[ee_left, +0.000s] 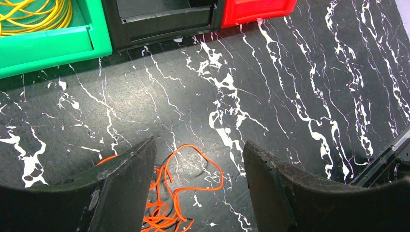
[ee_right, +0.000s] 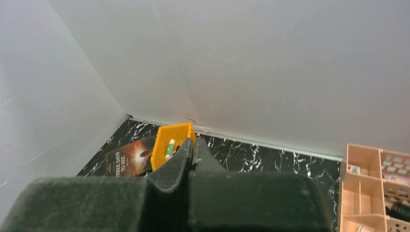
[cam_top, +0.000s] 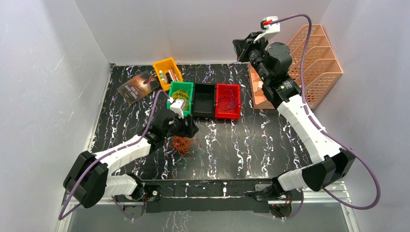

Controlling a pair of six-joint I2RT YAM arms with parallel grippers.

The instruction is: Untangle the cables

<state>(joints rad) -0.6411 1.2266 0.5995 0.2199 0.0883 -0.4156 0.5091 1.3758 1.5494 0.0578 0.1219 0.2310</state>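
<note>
A thin orange cable [cam_top: 183, 143] lies in a loose heap on the black marbled table, in front of the bins; it also shows in the left wrist view [ee_left: 169, 198]. Yellow cable [cam_top: 181, 94] lies coiled in the green bin [cam_top: 172, 89], also seen in the left wrist view [ee_left: 34, 12]. A thin dark cable [cam_top: 228, 101] lies in the red bin [cam_top: 228, 114]. My left gripper [cam_top: 186, 126] [ee_left: 199, 145] is open, low over the table, its jaws astride a loop of the orange cable. My right gripper [cam_top: 238, 48] [ee_right: 193, 142] is shut and empty, raised high near the back wall.
An empty black bin [cam_top: 203, 100] stands between the green and red bins. A yellow bin [cam_top: 167, 65] with small items and a book [cam_top: 139, 86] sit at the back left. A peach wire rack [cam_top: 319, 63] stands at the back right.
</note>
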